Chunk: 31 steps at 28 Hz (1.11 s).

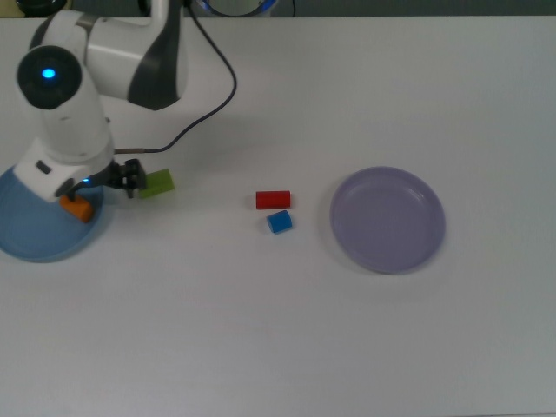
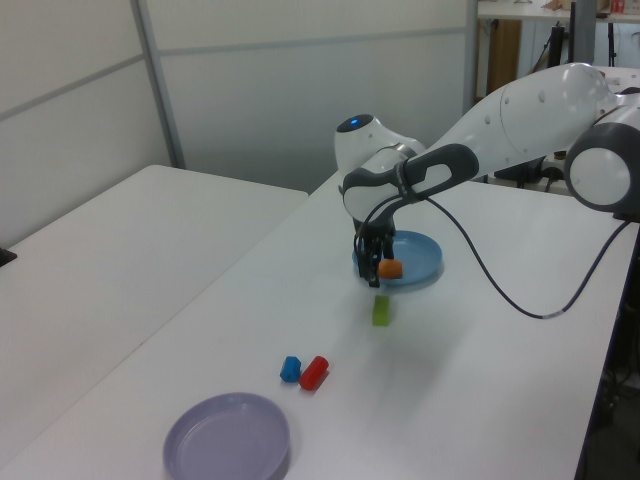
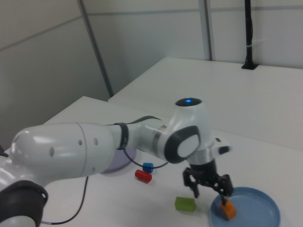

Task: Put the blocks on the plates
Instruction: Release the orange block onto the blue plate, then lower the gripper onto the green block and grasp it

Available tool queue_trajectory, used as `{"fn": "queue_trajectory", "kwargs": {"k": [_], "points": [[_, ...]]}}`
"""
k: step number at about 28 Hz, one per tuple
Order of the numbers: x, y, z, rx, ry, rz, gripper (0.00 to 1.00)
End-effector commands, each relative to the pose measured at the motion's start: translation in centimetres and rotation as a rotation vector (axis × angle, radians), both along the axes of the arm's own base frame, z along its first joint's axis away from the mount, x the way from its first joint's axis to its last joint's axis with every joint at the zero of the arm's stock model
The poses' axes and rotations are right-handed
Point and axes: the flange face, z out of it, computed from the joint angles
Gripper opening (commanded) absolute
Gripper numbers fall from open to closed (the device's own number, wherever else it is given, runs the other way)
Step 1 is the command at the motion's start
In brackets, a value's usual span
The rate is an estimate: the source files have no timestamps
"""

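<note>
Hovering spread and seemingly empty, end effector, orange block on blue plate.

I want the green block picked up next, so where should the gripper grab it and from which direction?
Come straight down from above and close on the two long sides of the green block, across its short width. It lies flat on the table with nothing touching it, and the blue plate sits off to the top view's left, so a top-down grasp looks clear. The gripper is open and close by.
</note>
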Motion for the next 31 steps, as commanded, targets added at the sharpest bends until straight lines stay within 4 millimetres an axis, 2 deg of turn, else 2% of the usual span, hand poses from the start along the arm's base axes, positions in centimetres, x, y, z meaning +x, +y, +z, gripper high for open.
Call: {"fn": "queue_trajectory", "kwargs": {"k": [1,5,9,11,16,21,24,26,30,31], "points": [[-2.7,5.1,1.5,0.020,0.060,0.040,1.00],[-3.1,7.2,1.4,0.039,0.111,0.065,1.00],[-3.2,8.1,0.8,0.043,0.132,0.092,1.00],[-3.3,8.8,-0.5,0.034,0.152,0.116,1.00],[-2.9,8.5,-2.7,-0.004,0.183,0.180,1.00],[-2.6,8.4,-2.8,-0.014,0.168,0.188,1.00],[-2.5,8.4,-2.5,-0.015,0.162,0.188,0.90],[-2.5,8.4,-2.5,-0.015,0.162,0.188,0.89],[-2.4,8.3,-1.7,-0.017,0.152,0.185,1.00],[-2.3,8.2,-1.4,-0.019,0.150,0.183,1.00]]}}
